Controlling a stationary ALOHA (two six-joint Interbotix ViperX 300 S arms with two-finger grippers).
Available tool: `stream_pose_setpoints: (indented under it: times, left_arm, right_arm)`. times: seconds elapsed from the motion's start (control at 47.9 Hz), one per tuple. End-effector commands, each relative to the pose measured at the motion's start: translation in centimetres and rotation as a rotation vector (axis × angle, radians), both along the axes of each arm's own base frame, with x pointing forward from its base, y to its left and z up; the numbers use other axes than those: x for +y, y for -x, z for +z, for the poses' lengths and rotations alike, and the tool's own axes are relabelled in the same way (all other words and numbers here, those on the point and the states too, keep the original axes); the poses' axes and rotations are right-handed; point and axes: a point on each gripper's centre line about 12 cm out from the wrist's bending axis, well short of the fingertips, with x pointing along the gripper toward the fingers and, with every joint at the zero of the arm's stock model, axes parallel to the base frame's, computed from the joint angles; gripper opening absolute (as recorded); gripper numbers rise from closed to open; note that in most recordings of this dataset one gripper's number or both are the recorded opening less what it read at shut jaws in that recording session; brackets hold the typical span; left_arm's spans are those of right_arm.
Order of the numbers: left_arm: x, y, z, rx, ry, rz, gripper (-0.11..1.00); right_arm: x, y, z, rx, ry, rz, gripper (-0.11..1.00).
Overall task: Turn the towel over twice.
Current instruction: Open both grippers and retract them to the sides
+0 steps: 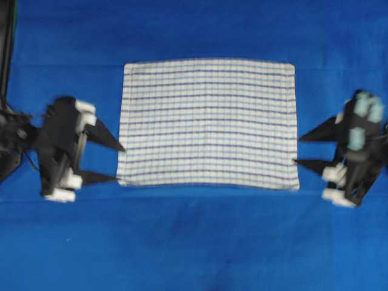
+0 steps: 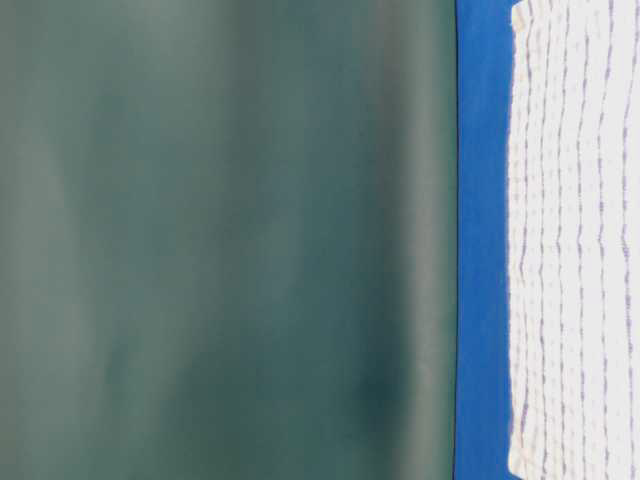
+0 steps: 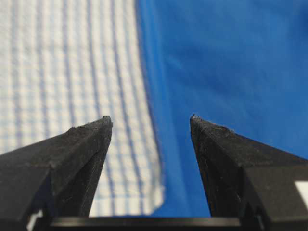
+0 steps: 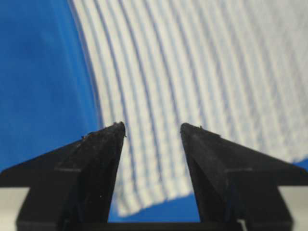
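Black fingers [image 3: 82,159] of the left tool [image 1: 115,162] stand spread at the towel's [image 1: 209,123] near corner; the right tool [image 1: 303,150] gapes likewise opposite. Spread flat on the blue tabletop [image 1: 194,242], the towel looks light and limp, best pinched at its hemmed corners.

the towel [image 2: 575,240] runs off the frame edge in the table-level view and is soft-focused in both wrist views; overhead, the right pincer [image 1: 296,150] is motion-blurred, its arm cut off
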Motion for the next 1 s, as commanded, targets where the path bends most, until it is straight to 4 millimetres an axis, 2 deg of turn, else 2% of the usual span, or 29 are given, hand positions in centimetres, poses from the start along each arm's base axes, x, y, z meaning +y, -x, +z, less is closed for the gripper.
stream_pose_setpoints:
  times: [0.0, 0.188, 0.313, 0.522, 0.981]
  left_arm:
    - [0.8, 0.6, 1.6, -0.076, -0.020, 0.012, 0.60]
    - [2.1, 2.4, 3.8, -0.219, -0.078, 0.029, 0.60]
    - [2.9, 3.8, 5.0, -0.297, -0.113, 0.047, 0.60]
    - [3.9, 5.6, 5.1, -0.363, -0.127, 0.091, 0.60]
    - [4.1, 6.1, 4.7, -0.396, -0.127, 0.107, 0.60]
  right_arm:
    - [-0.7, 0.7, 2.0, -0.091, 0.051, 0.026, 0.59]
    - [-2.6, 3.1, 5.4, -0.279, 0.149, 0.050, 0.59]
    - [-3.7, 4.7, 6.2, -0.351, 0.185, 0.048, 0.59]
    - [-4.8, 6.5, 5.3, -0.381, 0.184, 0.025, 0.59]
    - [-4.9, 6.6, 5.0, -0.377, 0.180, 0.018, 0.59]
